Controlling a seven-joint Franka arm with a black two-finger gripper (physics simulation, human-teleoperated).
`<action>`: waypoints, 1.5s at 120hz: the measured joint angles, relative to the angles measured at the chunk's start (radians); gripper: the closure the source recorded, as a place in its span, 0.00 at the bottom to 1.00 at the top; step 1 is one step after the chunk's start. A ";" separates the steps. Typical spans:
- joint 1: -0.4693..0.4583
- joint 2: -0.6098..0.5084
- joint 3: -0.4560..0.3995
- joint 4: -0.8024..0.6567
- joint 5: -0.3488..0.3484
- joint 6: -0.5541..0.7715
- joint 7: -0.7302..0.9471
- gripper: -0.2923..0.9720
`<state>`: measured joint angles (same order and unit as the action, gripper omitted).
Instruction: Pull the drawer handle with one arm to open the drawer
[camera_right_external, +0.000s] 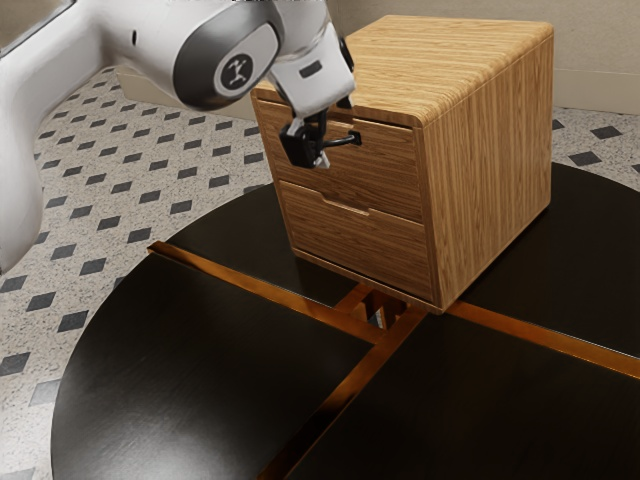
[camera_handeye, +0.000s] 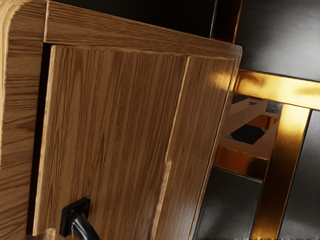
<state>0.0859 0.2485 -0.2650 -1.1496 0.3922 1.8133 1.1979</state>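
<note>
Black drawer handle (camera_right_external: 343, 139) right at gripper (camera_right_external: 310, 150) end.

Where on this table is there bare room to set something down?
The table lies bare in both quarters before the cabinet, either side of the brass strip. Crowded: the upper drawer front, where the tool sits at the handle.
</note>
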 joint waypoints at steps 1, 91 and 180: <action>-0.001 0.001 0.001 0.000 0.001 0.000 0.000 0.25; -0.002 0.018 0.057 -0.010 0.003 0.057 -0.002 0.25; -0.005 0.059 0.081 -0.027 0.031 0.031 -0.003 0.25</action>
<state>0.0813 0.3076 -0.1837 -1.1762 0.4229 1.8446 1.1950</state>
